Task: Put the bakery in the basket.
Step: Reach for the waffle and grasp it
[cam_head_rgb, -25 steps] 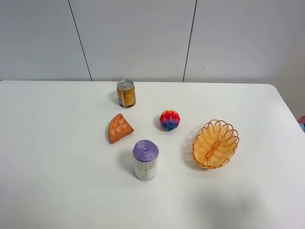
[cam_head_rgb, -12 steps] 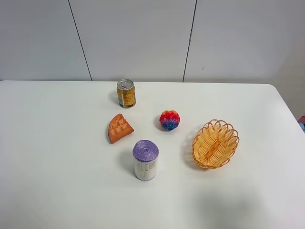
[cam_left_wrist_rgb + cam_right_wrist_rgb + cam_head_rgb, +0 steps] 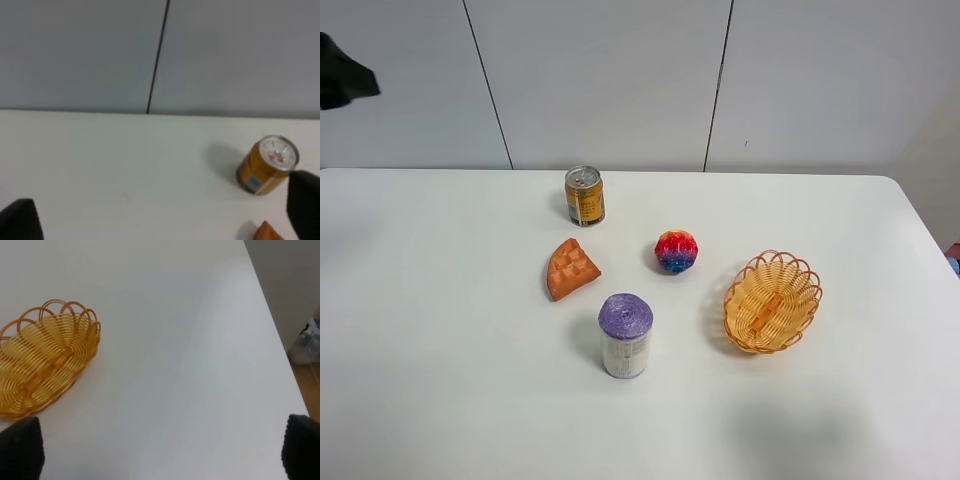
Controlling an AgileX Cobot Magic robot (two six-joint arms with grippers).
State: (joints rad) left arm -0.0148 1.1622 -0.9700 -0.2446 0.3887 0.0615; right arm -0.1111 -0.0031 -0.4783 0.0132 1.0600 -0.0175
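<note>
The bakery, an orange-brown waffle wedge, lies on the white table left of centre. Only its corner shows in the left wrist view. The orange wicker basket stands empty at the right, and also shows in the right wrist view. My left gripper is open and empty, far to the left of the waffle. A dark part of the left arm shows at the upper left edge. My right gripper is open and empty, near the basket's right side, and out of the exterior view.
A gold drink can stands behind the waffle and shows in the left wrist view. A red-blue ball lies between waffle and basket. A purple-lidded jar stands in front. The table's right edge is well away from the basket.
A dark part of the left arm has come into the exterior view at the upper left edge. The objects on the table have not moved.
</note>
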